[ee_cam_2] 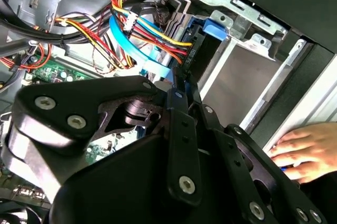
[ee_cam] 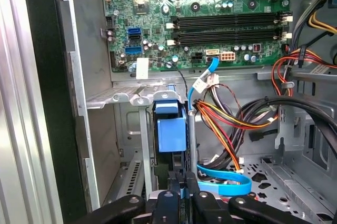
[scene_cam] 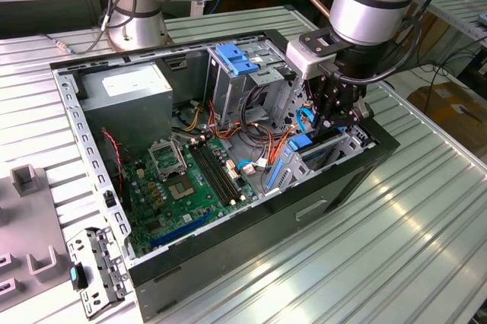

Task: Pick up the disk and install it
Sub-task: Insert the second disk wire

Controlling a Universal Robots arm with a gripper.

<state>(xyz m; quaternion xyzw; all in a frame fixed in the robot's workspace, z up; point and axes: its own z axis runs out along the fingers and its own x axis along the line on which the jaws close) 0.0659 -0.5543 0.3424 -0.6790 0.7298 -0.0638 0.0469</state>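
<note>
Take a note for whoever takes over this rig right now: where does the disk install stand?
End effector: low inside the computer case, at the disk's near end; gripping it.
Disk: off the table, standing on edge in the drive bay beside the cable bundle.
Done: pickup, disk brought into the bay.
Left: full seating not confirmed.
Caution: a person's hand is next to the case.
</note>
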